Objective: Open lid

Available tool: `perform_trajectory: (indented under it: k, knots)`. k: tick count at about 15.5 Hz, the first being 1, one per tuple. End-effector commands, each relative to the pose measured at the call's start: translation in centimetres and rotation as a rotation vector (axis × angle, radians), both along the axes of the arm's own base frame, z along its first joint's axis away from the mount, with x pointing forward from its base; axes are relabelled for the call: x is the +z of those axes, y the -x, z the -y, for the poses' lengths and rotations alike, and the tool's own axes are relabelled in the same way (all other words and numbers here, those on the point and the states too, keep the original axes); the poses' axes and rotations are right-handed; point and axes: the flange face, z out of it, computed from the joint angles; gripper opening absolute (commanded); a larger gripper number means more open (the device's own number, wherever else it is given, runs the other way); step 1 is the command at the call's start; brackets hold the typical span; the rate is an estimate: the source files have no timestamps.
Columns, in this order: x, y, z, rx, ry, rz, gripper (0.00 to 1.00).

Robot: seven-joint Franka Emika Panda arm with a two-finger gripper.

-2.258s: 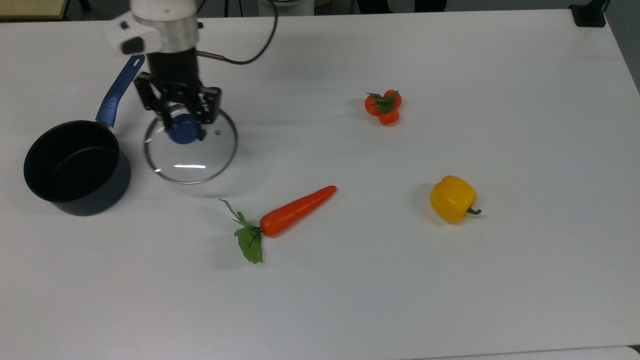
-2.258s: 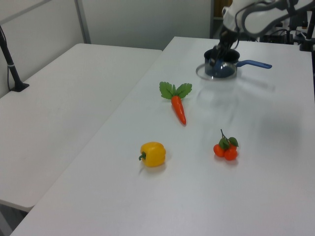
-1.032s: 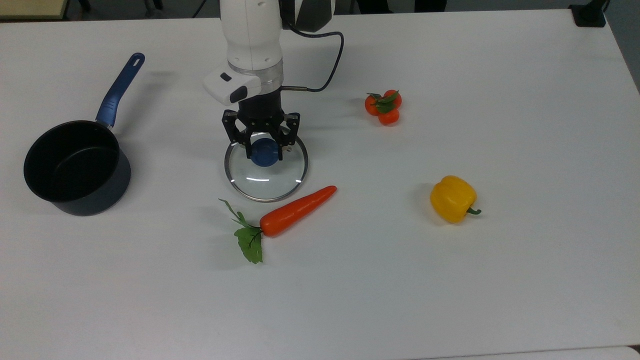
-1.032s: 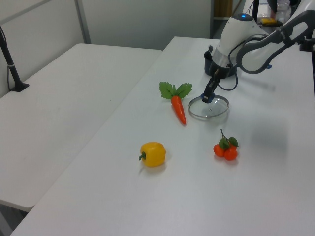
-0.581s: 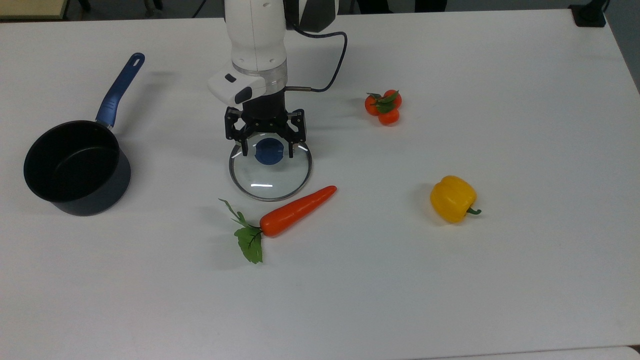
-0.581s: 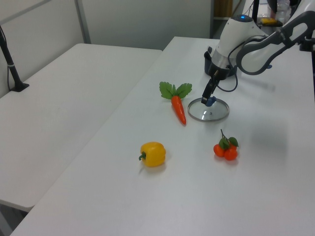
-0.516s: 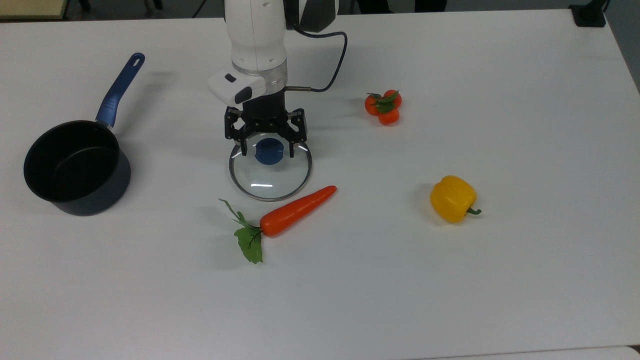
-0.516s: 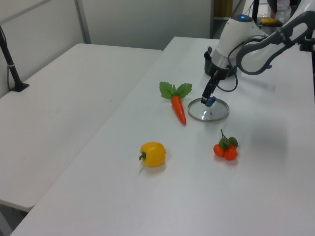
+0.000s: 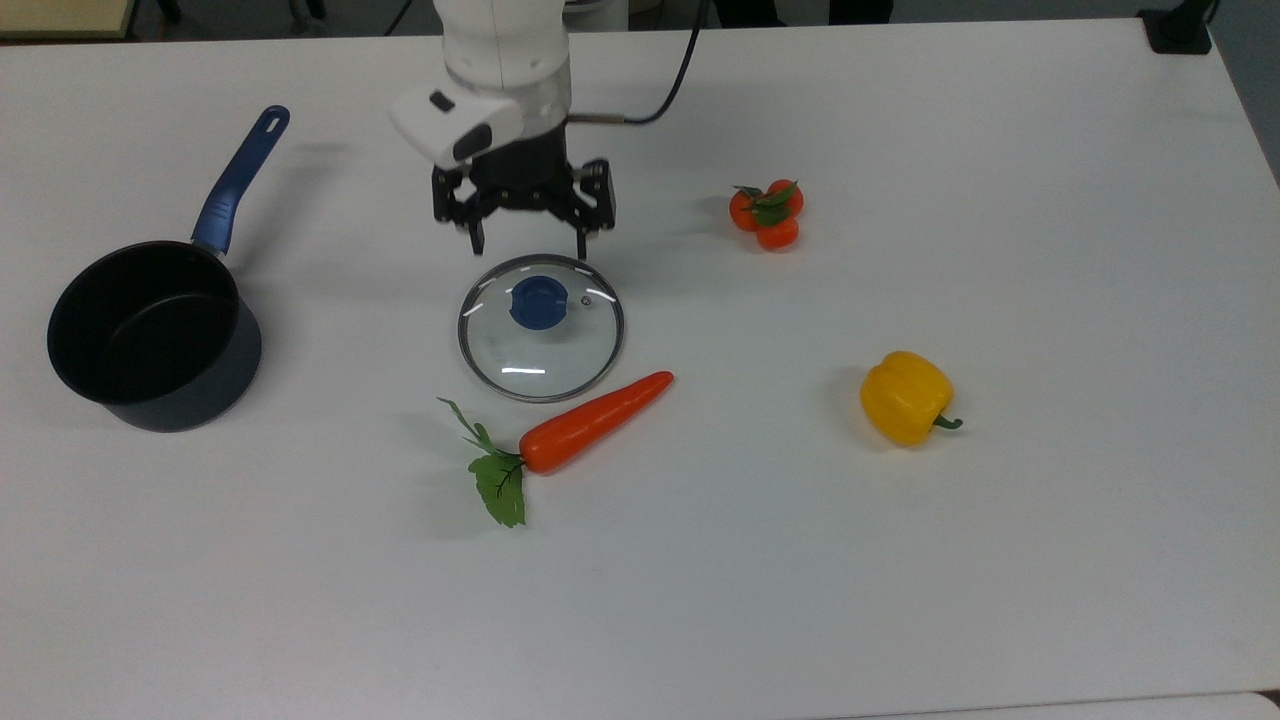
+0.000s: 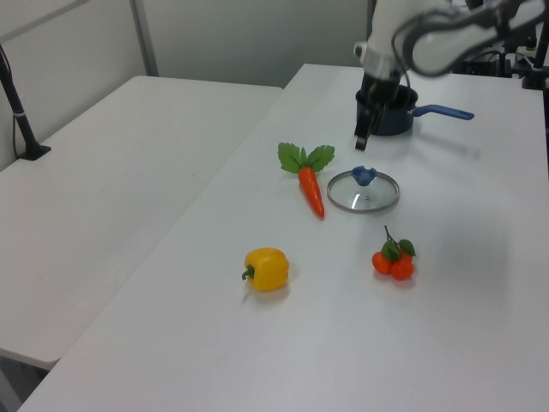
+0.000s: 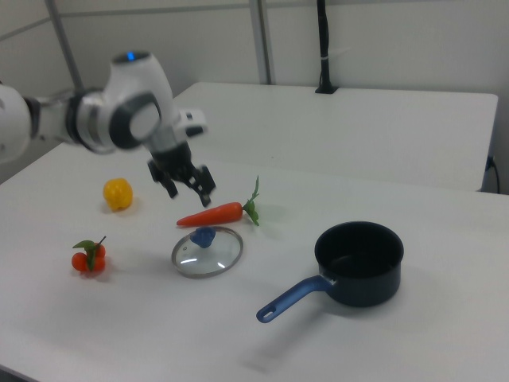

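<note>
I see lid (image 9: 541, 327) flat on white table (image 9: 1000, 560), knob up, well apart from saucepan (image 9: 152, 332) toward top view's left, carrot (image 9: 590, 424) just beside its rim. Gripper (image 9: 527, 243) hovers above lid, offset toward table's far edge in top view, fingers spread wide, holding nothing. Half a second ago my fingers straddled blue knob down at lid; since then gripper has lifted clear. Lid itself has not moved.

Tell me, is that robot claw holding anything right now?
No, nothing. The gripper hangs open above the table, and the lid lies flat below, clear of its fingers.
</note>
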Motion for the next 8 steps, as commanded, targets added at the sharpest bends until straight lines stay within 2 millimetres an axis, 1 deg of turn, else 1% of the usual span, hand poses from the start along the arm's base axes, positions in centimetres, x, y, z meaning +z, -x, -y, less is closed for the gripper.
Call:
perform_trajectory:
  k: [1,3,5,8]
  knots:
    - [6.8,2.2,-0.9,-0.017,0.057,-0.082,1.00]
    - [10.1,4.2,-0.5,-0.022,0.076,-0.114,1.00]
    - [12.1,6.2,-0.7,-0.021,0.083,-0.154,1.00]
    - [13.7,7.8,0.5,-0.041,0.086,-0.184,1.00]
